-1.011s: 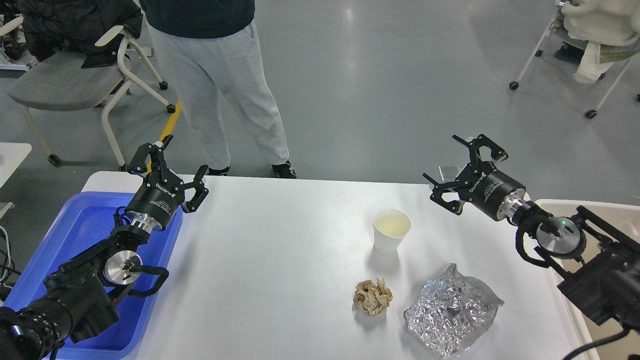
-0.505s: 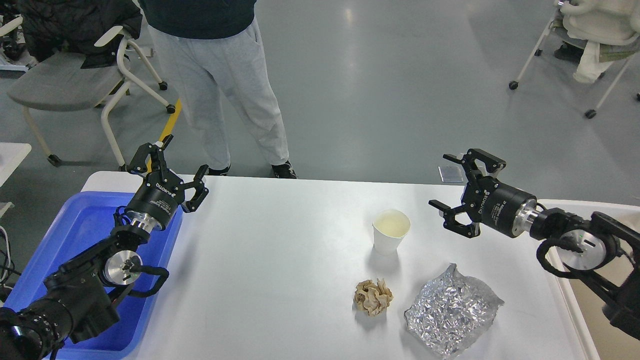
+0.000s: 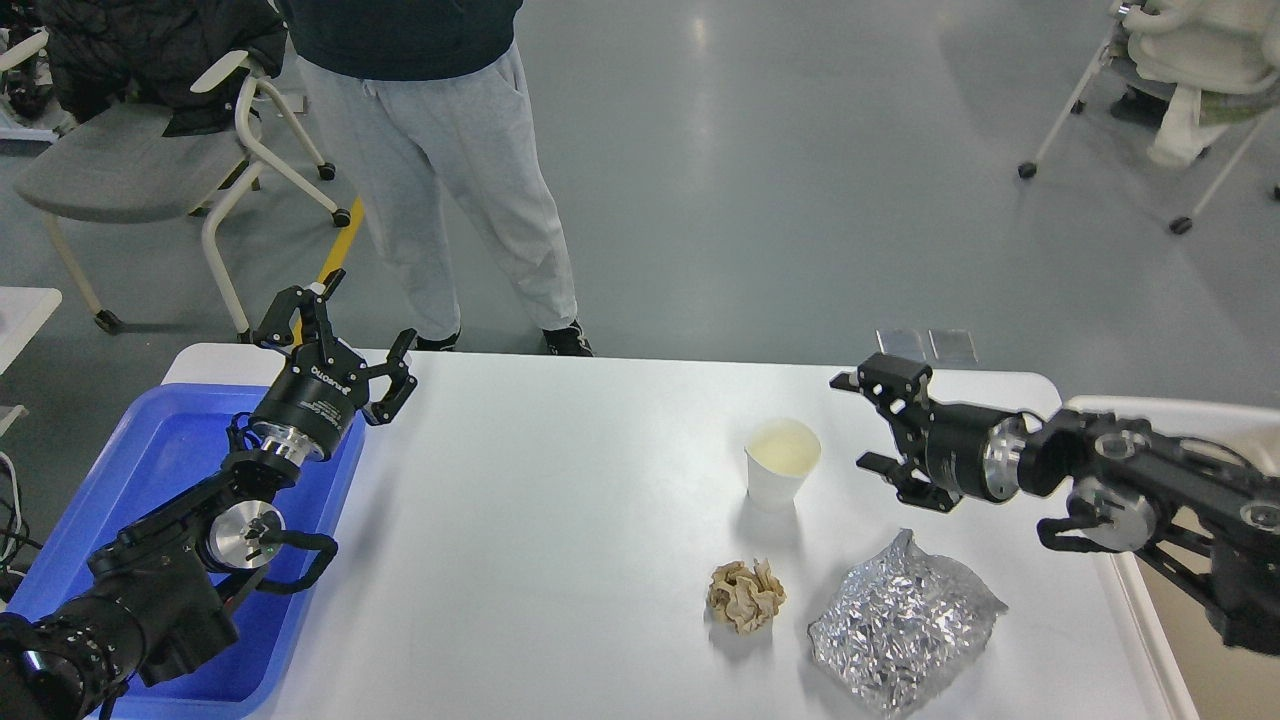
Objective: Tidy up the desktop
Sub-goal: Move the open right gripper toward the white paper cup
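The white desktop (image 3: 560,520) fills the middle of the head view. On it stand a white paper cup (image 3: 782,462) with pale liquid, a crumpled brown paper ball (image 3: 746,595) and a crumpled silver foil bag (image 3: 903,622). My right gripper (image 3: 858,421) is open and empty, pointing left, a little to the right of the cup and above the table. My left gripper (image 3: 352,325) is open and empty, raised above the table's far left corner, over the far edge of the blue tray (image 3: 120,480).
A beige bin (image 3: 1190,420) stands at the table's right edge, partly behind my right arm. A person in grey trousers (image 3: 440,190) stands at the far edge. Chairs (image 3: 130,170) stand on the floor behind.
My right gripper has swung down and left, from high near the far right corner to the right of the cup, still well above cup height. The left arm has not moved.
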Motion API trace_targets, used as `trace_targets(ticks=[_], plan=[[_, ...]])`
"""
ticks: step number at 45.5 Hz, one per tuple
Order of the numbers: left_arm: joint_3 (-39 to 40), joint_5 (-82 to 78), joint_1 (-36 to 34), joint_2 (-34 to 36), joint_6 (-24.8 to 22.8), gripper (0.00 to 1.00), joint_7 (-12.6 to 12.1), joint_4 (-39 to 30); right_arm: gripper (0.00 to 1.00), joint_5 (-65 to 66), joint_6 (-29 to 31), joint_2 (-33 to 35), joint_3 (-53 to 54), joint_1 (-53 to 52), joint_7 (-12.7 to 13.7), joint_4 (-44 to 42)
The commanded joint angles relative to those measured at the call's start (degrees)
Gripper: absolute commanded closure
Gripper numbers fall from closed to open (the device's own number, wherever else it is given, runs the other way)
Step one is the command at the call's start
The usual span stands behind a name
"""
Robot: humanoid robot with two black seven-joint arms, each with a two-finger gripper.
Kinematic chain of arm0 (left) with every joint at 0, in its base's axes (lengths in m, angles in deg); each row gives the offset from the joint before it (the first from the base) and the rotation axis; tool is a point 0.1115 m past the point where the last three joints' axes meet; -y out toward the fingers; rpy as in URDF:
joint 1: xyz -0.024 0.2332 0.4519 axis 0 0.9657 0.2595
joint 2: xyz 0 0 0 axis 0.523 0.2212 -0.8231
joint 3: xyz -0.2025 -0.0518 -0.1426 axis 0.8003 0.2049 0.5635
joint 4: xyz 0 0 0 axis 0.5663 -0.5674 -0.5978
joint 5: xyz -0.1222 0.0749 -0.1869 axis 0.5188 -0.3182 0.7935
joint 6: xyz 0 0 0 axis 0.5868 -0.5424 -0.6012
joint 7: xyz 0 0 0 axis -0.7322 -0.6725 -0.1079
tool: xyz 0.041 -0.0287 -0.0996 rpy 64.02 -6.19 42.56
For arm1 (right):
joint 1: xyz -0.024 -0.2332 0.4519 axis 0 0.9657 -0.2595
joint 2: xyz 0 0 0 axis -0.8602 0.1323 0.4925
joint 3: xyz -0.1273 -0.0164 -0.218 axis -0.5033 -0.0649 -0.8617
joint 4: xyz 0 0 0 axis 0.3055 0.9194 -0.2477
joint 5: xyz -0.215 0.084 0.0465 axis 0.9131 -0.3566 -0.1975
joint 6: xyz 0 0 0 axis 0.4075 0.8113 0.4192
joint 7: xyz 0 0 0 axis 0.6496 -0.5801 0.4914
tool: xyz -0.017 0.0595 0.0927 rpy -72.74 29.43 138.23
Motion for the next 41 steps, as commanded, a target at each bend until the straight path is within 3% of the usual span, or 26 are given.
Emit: trace_targets(ticks=[1,16,41], plan=[[0.00,0.00,0.02,0.00,0.00,0.00,0.00,0.00,0.00,4.44,-2.14,-4.95,-9.71,-6.36,-0.07,-5.65],[0.00,0.00,0.02,0.00,0.00,0.00,0.00,0.00,0.00,10.24,-2.93,-11.98,-17.18,-8.38,-1.04,-13.48],[0.00,0.00,0.02,0.00,0.00,0.00,0.00,0.00,0.01,13.14,-4.25,-14.01,-19.73,-7.42,-1.83,-17.96]])
